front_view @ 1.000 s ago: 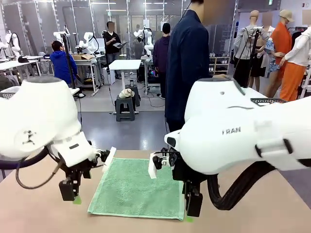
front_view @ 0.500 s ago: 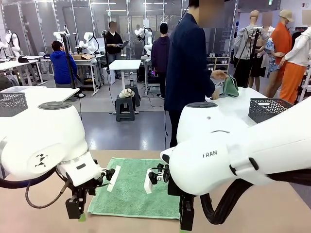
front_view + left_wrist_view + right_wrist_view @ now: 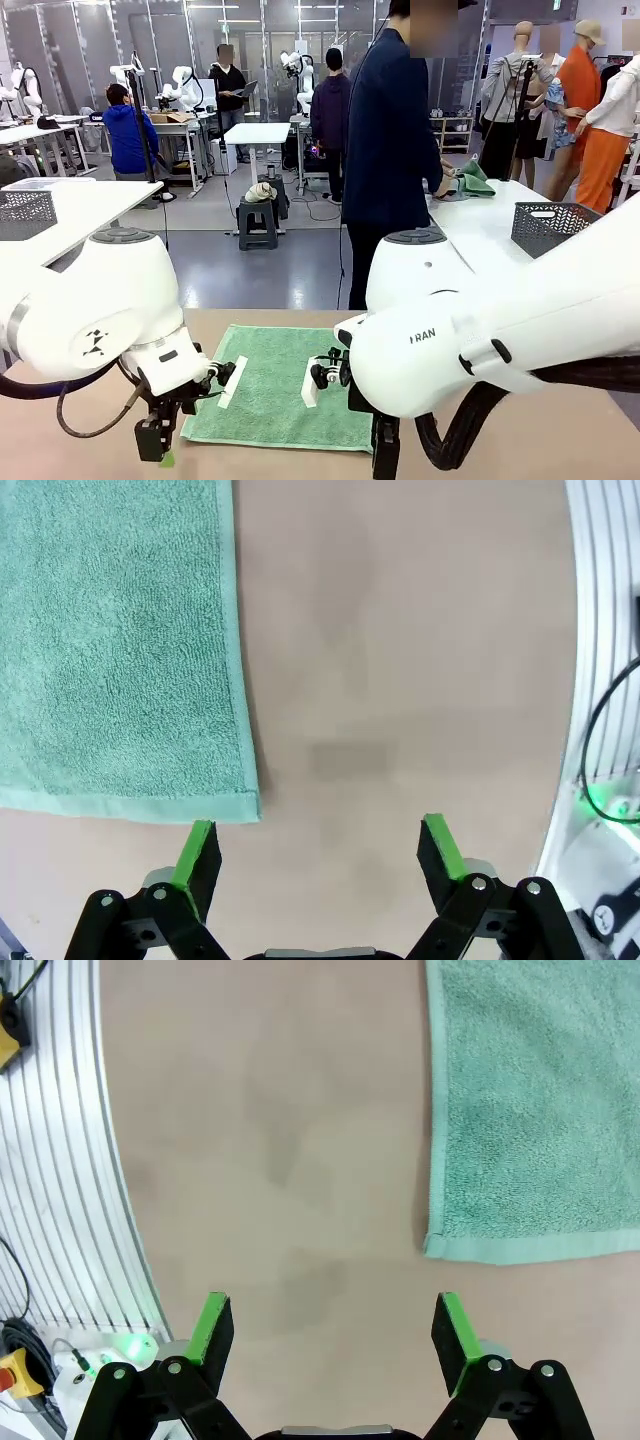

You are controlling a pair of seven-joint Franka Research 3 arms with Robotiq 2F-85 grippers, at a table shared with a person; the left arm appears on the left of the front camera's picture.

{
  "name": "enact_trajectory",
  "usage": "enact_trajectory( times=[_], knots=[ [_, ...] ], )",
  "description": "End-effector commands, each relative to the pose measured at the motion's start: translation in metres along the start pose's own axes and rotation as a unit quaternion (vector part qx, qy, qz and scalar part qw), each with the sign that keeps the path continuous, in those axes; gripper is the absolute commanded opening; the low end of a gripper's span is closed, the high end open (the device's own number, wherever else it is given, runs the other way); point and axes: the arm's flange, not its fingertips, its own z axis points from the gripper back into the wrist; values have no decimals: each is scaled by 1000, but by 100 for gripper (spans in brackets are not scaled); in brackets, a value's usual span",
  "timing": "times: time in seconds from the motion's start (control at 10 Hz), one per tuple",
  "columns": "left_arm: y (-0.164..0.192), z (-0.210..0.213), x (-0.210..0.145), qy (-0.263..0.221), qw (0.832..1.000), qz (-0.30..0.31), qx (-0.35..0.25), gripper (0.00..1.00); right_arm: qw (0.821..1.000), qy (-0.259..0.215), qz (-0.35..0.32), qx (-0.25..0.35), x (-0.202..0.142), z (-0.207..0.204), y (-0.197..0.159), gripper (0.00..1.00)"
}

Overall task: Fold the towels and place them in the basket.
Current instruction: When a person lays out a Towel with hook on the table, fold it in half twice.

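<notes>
- Lying flat and fully spread on the tabletop (image 3: 590, 440), one towel (image 3: 275, 385) sits in the lower middle of the front view, between the two arms and not yet folded.
- Handling, as I judge it from the terry pile: light, soft and limp. It will sag and drape as soon as it leaves the surface, so a pinch at a single point would let the rest trail. It is not fragile, and the nap should give the pads a sure hold.
- Where to take it: the two near corners, one per tool, pinched at the hem from above. The near edge can then be carried over onto the far edge in one even fold.
- Looks: light green, looped nap, a flat woven hem all round, square corners. I can make out no tag.
- Left tool (image 3: 320, 845): jaws spread wide with nothing between them, over bare tabletop. In its wrist view a towel corner lies at lower left, just beside the left-hand pad.
- Right tool (image 3: 330, 1325): also wide open and empty. In its wrist view a towel corner lies at middle right, near the right-hand pad but apart from it.
- Basket (image 3: 556, 226): dark and latticed, it stands on a white table (image 3: 480, 230) at the right edge of the front view, well apart from the towel. A person (image 3: 390, 150) there handles another green cloth (image 3: 472, 180).
</notes>
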Motion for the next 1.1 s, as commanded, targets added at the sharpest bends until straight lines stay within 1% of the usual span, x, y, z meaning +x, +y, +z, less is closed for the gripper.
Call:
enact_trajectory(
  times=[0.0,0.3,0.6,1.0],
  knots=[
    [10,-9,-3,-16,1000,-1,6,100,1000,-1,2,-23,-1,-15,-8,100],
    [21,-16,-8,-16,1000,7,6,100,1000,-2,8,-29,-2,-25,-20,100],
    [30,-22,-6,-18,1000,8,5,100,999,-10,18,-42,1,-34,-28,100],
    [39,-29,-5,-15,1000,9,-6,100,999,-3,32,-39,6,-39,-37,100]
  ],
)
